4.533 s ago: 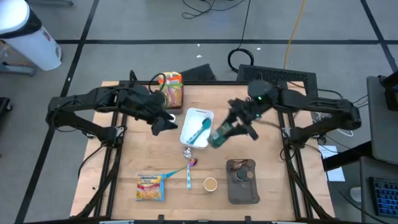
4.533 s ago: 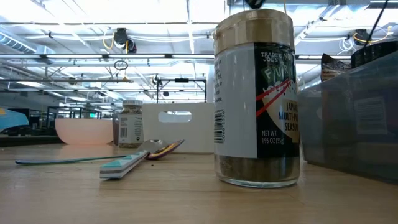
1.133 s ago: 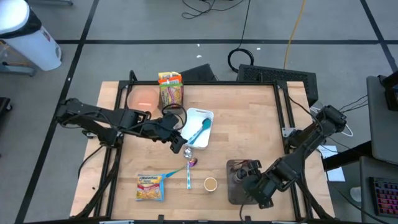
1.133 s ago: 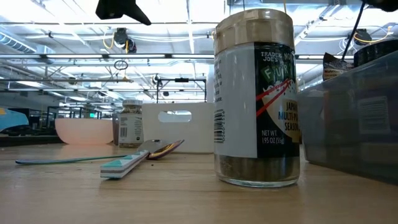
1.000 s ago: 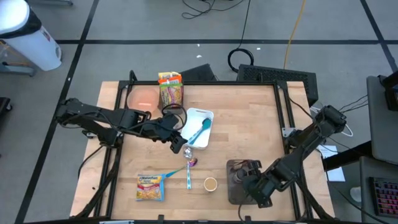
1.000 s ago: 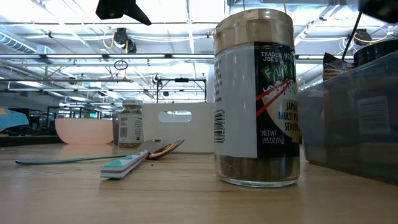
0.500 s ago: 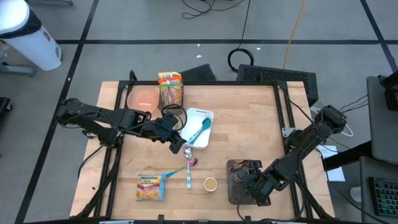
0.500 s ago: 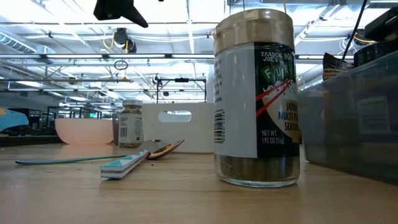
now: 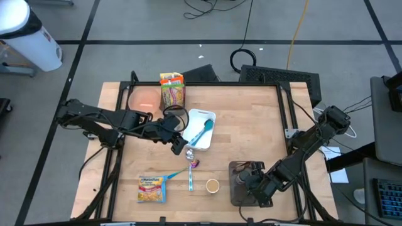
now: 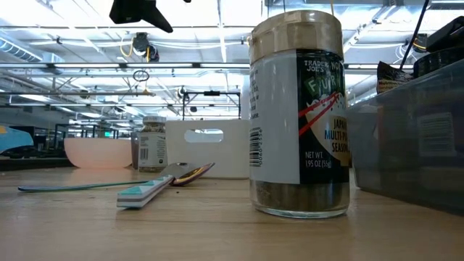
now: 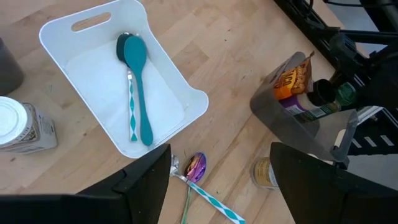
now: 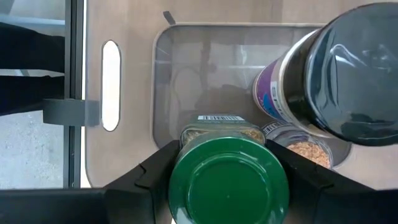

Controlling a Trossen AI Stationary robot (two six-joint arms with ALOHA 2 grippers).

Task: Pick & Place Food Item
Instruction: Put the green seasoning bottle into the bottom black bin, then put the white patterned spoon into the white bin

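Right gripper [image 12: 227,180], clamped on the green-lidded jar [image 12: 227,177], holds it upright above the grey bin [image 12: 186,74], apparently for placing among other jars

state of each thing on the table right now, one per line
left hand: open, empty, above the purple spoon
right hand: shut on green-lid jar, over the grey bin
green-lid jar: upright, held
grey bin: holds jars and a snack bag
white tray: holds two teal spoons
furikake jar: upright, lid on
ramen packet: flat
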